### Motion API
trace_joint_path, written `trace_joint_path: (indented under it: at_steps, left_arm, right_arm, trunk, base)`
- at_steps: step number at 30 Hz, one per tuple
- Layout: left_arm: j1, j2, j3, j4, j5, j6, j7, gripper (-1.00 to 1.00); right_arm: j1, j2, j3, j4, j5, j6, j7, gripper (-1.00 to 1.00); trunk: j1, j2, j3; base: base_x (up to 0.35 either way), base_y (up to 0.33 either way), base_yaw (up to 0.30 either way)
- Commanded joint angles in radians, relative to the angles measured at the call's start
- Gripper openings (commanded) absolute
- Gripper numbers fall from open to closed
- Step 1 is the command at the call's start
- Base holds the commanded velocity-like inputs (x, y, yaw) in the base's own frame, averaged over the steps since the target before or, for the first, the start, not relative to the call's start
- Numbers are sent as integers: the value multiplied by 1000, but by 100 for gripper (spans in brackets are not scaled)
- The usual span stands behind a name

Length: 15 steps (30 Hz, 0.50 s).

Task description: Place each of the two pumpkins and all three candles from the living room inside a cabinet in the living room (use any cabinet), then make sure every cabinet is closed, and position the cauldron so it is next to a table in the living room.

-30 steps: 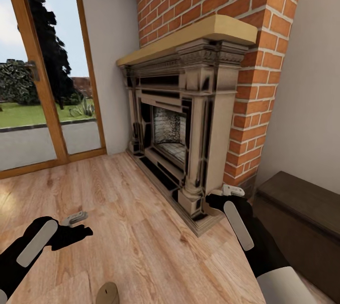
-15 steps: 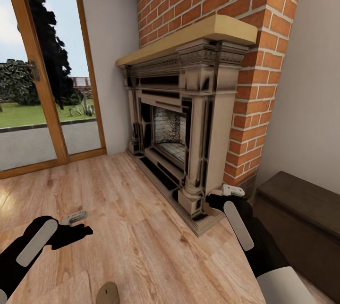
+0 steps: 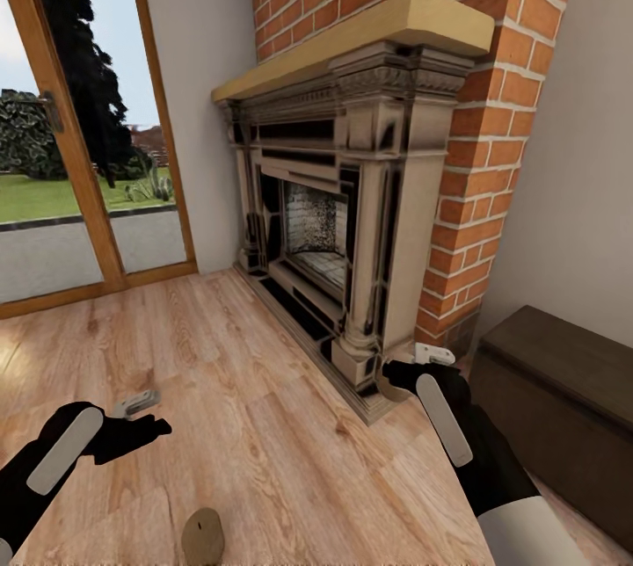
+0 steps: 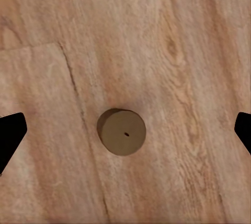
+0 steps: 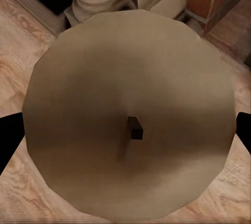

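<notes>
- The left gripper hangs over the wood floor, jaws spread wide with nothing between them.
- One candle stands on the floor near it; the left wrist view shows that candle upright below the fingers, untouched.
- The fireplace fills the middle.
- The right gripper grips a second candle beside the fireplace base.
- The cabinet sits at right, drawers closed.
</notes>
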Motion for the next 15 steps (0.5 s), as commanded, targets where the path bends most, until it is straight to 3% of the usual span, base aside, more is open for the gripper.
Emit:
trace_joint_path:
  at_steps: [1,4,8,12,15]
  left_arm:
    - [-1,-2,-3,-1,10,0,9,100]
    - [-1,-9,-4,-1,9,0,6,100]
    - [-1,-23,-4,4,6,-3,4,100]
    - [-1,-27,-6,23,4,-22,3,100]
    - [-1,-31,-6,27,3,-33,2,100]
  right_arm:
    - [-1,0,2,-5,-10,3,-12,-100]
    - [-1,0,18,-12,-10,5,-12,-100]
    - [0,1,88,-74,-11,8,-12,-100]
    - [13,0,102,-226,-12,42,-13,-100]
    - [20,1,109,-263,-18,69,-13,-100]
  trunk:
    - [0,-1,-5]
    - [2,-2,-17]
    - [3,-2,-32]
    - [5,-3,-48]
    - [6,-4,-59]
  base:
    - [0,0,0]
    - [0,0,0]
    - [0,0,0]
    - [0,0,0]
    - [0,0,0]
